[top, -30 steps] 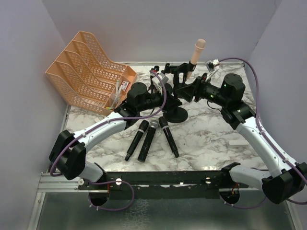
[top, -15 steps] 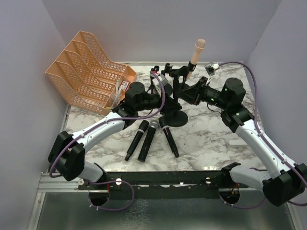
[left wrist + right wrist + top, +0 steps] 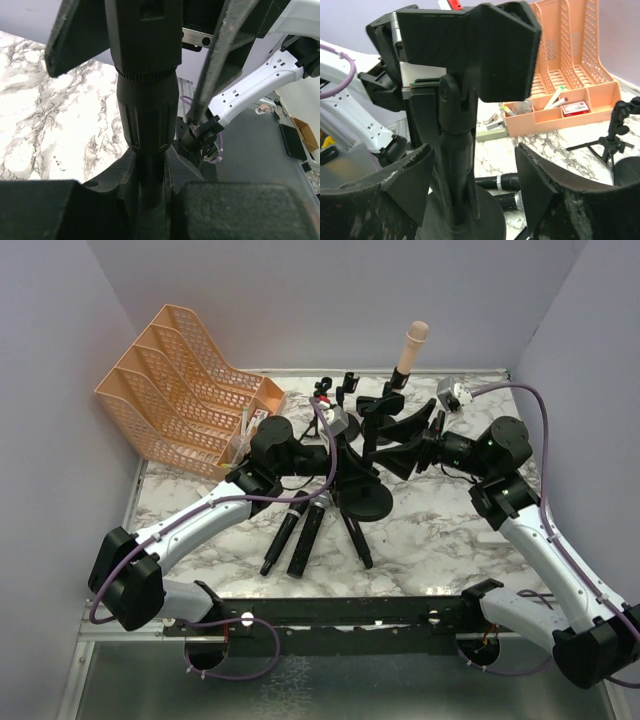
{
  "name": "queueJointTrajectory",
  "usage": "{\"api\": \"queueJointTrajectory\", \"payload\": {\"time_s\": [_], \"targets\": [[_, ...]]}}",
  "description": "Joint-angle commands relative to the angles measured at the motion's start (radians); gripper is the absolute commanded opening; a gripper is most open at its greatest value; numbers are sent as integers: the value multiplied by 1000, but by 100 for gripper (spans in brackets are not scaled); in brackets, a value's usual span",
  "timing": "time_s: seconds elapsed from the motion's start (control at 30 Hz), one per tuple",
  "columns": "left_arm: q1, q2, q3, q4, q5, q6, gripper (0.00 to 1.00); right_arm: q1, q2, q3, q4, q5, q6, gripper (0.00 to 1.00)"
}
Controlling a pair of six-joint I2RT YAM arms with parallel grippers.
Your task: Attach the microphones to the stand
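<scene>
The black stand [image 3: 365, 502] has a round base and an upright pole. A pale pink microphone [image 3: 410, 348] sits tilted in a clip behind it. My left gripper [image 3: 338, 452] is shut on the pole [image 3: 147, 115]. My right gripper [image 3: 398, 443] is open, its jaws on either side of the pole [image 3: 455, 150] without touching it, below an empty clip [image 3: 490, 45]. Three microphones lie on the marble in front of the base: an all-black one [image 3: 284, 530], one with a silver-grey mesh head [image 3: 308, 535], and another black one [image 3: 354, 535] with its head under the base.
An orange file organiser [image 3: 185, 380] with a pen tray stands at the back left and also shows in the right wrist view [image 3: 570, 75]. A small black tripod [image 3: 325, 400] stands behind the left gripper. Purple walls close in the sides and back.
The stand base has moved through the air toward the near edge, over the head of the right black microphone. The right arm is still at the pole and its jaws now stand wide.
</scene>
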Motion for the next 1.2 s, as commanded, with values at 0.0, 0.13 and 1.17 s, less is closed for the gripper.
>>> {"api": "queueJointTrajectory", "payload": {"time_s": [0.0, 0.13, 1.17], "targets": [[-3, 12, 10, 72, -38, -11, 0, 4, 23, 29, 16, 72, 22, 71], [-3, 42, 23, 72, -69, -30, 0, 4, 60, 33, 93, 126, 105, 71], [-3, 59, -105, 56, -77, -78, 0, 4, 227, 309, 87, 515, 216, 23]]}}
